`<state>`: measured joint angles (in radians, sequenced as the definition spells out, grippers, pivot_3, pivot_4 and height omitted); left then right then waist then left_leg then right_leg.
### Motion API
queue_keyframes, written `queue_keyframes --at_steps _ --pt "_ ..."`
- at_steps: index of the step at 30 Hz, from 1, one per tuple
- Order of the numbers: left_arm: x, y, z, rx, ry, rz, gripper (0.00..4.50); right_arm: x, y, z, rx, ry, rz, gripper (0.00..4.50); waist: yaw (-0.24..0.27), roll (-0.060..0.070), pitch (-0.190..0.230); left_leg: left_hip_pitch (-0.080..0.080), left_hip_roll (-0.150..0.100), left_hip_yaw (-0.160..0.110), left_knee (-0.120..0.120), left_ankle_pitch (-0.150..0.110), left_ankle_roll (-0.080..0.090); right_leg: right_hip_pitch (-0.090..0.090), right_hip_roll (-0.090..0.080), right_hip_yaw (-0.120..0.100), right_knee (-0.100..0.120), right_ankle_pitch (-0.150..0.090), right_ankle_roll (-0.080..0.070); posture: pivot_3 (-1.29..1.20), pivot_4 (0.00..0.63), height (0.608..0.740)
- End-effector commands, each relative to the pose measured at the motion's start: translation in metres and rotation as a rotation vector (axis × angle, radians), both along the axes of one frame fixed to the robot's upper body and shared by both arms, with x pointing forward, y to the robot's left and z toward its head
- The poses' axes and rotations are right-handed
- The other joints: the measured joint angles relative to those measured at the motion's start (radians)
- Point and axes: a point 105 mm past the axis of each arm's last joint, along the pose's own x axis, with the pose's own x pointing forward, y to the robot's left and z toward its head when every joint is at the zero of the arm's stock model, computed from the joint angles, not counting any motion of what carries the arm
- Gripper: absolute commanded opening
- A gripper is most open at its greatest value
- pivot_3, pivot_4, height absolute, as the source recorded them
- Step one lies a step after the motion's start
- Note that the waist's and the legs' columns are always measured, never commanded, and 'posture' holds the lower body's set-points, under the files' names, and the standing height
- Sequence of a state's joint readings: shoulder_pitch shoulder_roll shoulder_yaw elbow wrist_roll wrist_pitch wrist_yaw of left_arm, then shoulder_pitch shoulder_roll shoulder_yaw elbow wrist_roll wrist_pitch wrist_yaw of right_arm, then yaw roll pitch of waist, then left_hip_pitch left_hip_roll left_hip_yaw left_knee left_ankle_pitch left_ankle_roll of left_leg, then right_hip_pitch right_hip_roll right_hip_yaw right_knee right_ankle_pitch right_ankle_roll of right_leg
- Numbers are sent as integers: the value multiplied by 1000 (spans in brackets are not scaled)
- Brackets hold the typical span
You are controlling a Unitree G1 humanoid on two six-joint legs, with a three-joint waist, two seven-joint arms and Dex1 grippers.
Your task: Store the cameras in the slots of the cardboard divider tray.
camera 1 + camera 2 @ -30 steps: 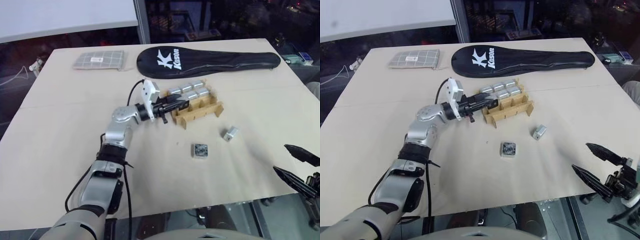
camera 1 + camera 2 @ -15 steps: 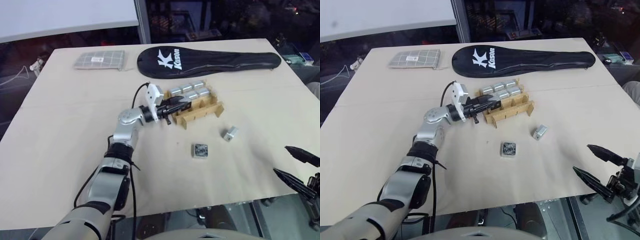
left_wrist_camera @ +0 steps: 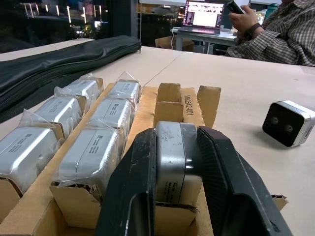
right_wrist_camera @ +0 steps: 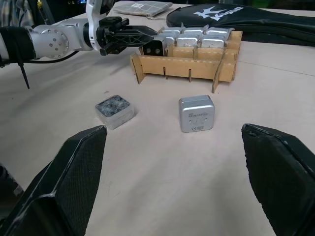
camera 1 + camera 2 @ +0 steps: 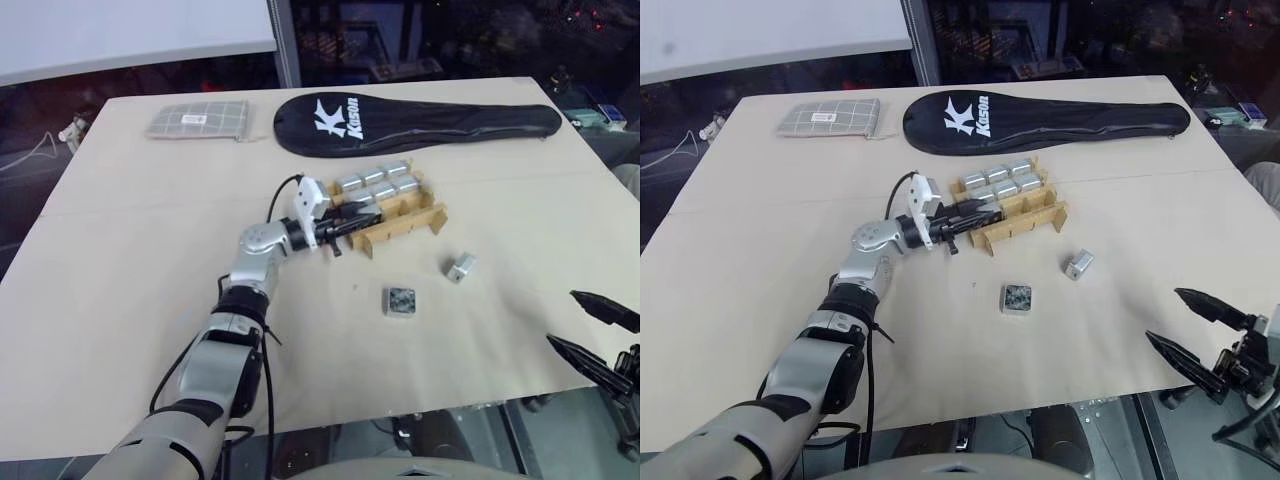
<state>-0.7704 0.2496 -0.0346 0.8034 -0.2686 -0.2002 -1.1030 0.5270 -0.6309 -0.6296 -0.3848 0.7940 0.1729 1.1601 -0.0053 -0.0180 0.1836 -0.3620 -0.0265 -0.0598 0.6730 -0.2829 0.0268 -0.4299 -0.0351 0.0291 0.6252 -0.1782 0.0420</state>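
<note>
Progress roughly two-thirds. Left gripper point(image 3: 170, 196) clamped on a silver-grey metal cube camera point(image 3: 170, 162), lowered into a slot at the near end of the brown cardboard divider tray point(image 5: 400, 215). Beside it, six wrapped cameras point(image 3: 93, 155) already slotted. Farther out, two loose cameras point(image 4: 197, 113) on the table, near the wide-open right gripper point(image 4: 174, 187).

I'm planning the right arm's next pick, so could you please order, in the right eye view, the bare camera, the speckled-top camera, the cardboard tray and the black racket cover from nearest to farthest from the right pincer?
From the open right pincer at the table's near right edge:
1. Bare camera, loose, right of centre.
2. Speckled-top camera, loose, further left.
3. Cardboard tray, mid-table.
4. Black racket cover, far edge.
</note>
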Motion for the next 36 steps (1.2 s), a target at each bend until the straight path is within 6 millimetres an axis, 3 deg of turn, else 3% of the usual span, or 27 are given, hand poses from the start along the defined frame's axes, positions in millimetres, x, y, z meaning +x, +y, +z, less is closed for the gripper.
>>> queue_keyframes --at_steps 1,3,4,7,10,11,16,25,31,36 --pt "0 1 3 -3 -1 -10 725 -2 0 8 -26 -27 8 4347 0 0 0 0 0 0 0 0 0 0 0 0 0 0 0 0 150 740" --pt "-1 0 0 8 22 -23 725 -2 -1 8 -28 -24 9 4347 -1 0 0 0 0 0 0 0 0 0 0 0 0 0 0 0 150 740" --pt "-1 0 0 8 18 -20 1725 -1 -1 8 -29 -24 9 4500 -1 0 0 0 0 0 0 0 0 0 0 0 0 0 0 0 150 740" --pt "-6 0 -2 22 21 -54 2798 0 -1 8 -30 -26 12 4500 -1 0 0 0 0 0 0 0 0 0 0 0 0 0 0 0 150 740" --pt "-6 1 0 8 15 -46 4243 0 -2 7 -28 -25 11 4500 -1 0 0 0 0 0 0 0 0 0 0 0 0 0 0 0 150 740" --pt "-7 1 2 1 16 -46 4459 -1 -1 6 -29 -21 12 4500 -1 0 0 0 0 0 0 0 0 0 0 0 0 0 0 0 150 740" --pt "-15 9 16 -4 -26 -59 4459 -3 -1 4 -27 -18 8 4500 -4 0 0 0 0 0 0 0 0 0 0 0 0 0 0 0 150 740" --pt "-49 38 58 7 -65 -38 4459 -2 2 -2 -28 0 8 4500 -5 1 -1 1 1 -4 0 0 0 0 0 1 1 0 0 0 150 740" --pt "-84 65 65 69 12 8 4459 7 2 -9 -46 35 -3 4500 -8 1 -1 1 2 -4 0 0 0 0 0 1 1 0 0 0 150 740" --pt "-121 87 67 140 71 -1 4459 29 0 -12 -68 64 -75 4500 -10 1 -1 2 3 -3 0 0 0 -1 0 2 1 -1 -1 0 150 740"
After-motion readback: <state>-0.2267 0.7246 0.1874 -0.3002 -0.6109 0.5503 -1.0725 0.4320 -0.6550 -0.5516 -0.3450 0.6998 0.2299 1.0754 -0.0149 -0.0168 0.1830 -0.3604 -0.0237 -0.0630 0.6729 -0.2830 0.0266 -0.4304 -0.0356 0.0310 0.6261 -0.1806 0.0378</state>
